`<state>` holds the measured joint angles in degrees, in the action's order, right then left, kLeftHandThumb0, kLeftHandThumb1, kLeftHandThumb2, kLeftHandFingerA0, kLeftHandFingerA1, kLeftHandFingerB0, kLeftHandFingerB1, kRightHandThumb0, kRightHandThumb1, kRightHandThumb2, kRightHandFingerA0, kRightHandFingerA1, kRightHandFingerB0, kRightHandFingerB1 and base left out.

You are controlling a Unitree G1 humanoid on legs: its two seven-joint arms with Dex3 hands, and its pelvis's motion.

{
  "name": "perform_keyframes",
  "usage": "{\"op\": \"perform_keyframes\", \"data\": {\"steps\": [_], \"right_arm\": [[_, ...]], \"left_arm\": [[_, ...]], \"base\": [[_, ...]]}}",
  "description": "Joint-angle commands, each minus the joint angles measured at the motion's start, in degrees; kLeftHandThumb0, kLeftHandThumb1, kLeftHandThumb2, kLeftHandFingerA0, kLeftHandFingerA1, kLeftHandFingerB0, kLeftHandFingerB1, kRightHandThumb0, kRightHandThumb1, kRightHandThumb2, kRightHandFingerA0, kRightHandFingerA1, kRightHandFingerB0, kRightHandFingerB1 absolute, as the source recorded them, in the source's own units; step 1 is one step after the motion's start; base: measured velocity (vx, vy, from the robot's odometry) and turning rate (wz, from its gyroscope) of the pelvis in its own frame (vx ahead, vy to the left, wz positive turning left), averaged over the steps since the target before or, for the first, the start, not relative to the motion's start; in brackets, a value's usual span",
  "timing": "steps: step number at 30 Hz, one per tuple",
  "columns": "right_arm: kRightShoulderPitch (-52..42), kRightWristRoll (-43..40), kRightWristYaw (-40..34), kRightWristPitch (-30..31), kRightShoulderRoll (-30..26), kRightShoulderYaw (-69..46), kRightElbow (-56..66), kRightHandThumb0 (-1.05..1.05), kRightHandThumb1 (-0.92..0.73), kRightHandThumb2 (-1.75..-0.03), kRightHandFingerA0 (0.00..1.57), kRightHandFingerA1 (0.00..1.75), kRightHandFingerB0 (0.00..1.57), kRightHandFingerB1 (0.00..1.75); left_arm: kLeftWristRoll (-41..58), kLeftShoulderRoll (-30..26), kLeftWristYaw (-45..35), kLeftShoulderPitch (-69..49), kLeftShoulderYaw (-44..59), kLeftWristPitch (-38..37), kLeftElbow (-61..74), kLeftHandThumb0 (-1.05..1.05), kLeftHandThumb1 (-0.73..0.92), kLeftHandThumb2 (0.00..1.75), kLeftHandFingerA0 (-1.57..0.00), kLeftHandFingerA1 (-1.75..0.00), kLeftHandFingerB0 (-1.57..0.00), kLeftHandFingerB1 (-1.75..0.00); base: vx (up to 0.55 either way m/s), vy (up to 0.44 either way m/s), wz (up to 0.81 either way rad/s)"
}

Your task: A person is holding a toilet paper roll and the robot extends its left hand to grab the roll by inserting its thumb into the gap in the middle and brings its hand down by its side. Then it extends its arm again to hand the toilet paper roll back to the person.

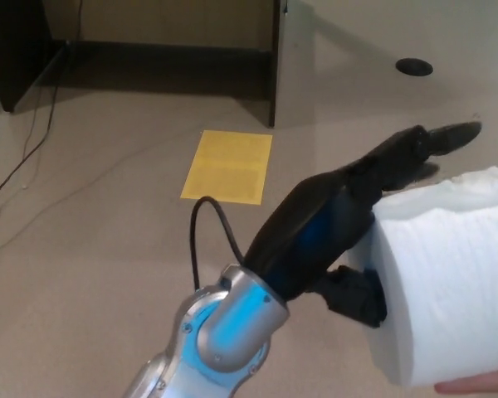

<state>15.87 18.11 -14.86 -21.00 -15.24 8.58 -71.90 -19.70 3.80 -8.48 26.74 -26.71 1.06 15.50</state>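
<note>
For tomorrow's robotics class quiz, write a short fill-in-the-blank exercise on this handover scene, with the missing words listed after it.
1. The robot's left hand has its thumb pushed into the middle hole of the toilet paper ____.
2. On the floor beyond the arm lies a flat ____ sheet.
3. The hand's two fingers reach over the ____ of the toilet paper roll.

Missing words: roll; yellow; top
</note>
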Motion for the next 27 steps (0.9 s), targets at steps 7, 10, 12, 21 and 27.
{"op": "perform_keyframes", "data": {"steps": [7, 10, 12, 21, 27], "right_arm": [[0.8, 0.4, 1.4, 0.7, -1.1, 0.2, -0.4, -0.39, -0.57, -0.57, 0.56, 0.44, 0.21, 0.28], [1.2, 0.0, 1.9, 1.5, -0.8, -0.1, -0.6, -0.37, -0.57, -0.57, 0.56, 0.43, 0.22, 0.28], [1.2, 0.2, 2.0, 1.5, -0.7, 0.1, -0.6, -0.37, -0.57, -0.57, 0.57, 0.44, 0.21, 0.28], [1.0, 0.2, 2.2, 1.9, -0.1, 0.3, -0.4, -0.35, -0.58, -0.57, 0.58, 0.45, 0.21, 0.28], [-0.4, 0.7, 2.0, 1.0, -0.6, 1.0, -0.2, -0.37, -0.58, -0.57, 0.59, 0.46, 0.22, 0.29]], "left_arm": [[0.8, 1.1, 2.8, -1.4, 1.5, -5.8, -1.3, -0.06, 0.74, 0.78, -0.94, -1.15, -0.89, -0.9], [2.0, 0.9, 3.2, -2.8, 3.5, -6.2, -1.0, -0.03, 0.76, 0.78, -0.93, -1.26, -0.83, -0.98], [2.0, 0.7, 3.2, -3.2, 4.1, -6.6, -1.0, -0.04, 0.76, 0.78, -0.93, -1.28, -0.81, -1.01], [2.5, -1.1, 2.9, -4.8, 6.7, -9.1, -0.4, -0.12, 0.78, 0.73, -0.8, -1.49, -0.75, -1.21], [4.8, -3.3, 1.9, -9.0, 10.2, -9.0, 2.4, -0.07, 0.78, 0.73, -0.94, -1.33, -0.82, -1.09]], "base": [[0.0, 0.0, 0.0], [0.0, 0.0, 0.0], [0.0, 0.0, 0.0], [0.0, 0.0, 0.0], [0.0, 0.0, 0.0]]}}
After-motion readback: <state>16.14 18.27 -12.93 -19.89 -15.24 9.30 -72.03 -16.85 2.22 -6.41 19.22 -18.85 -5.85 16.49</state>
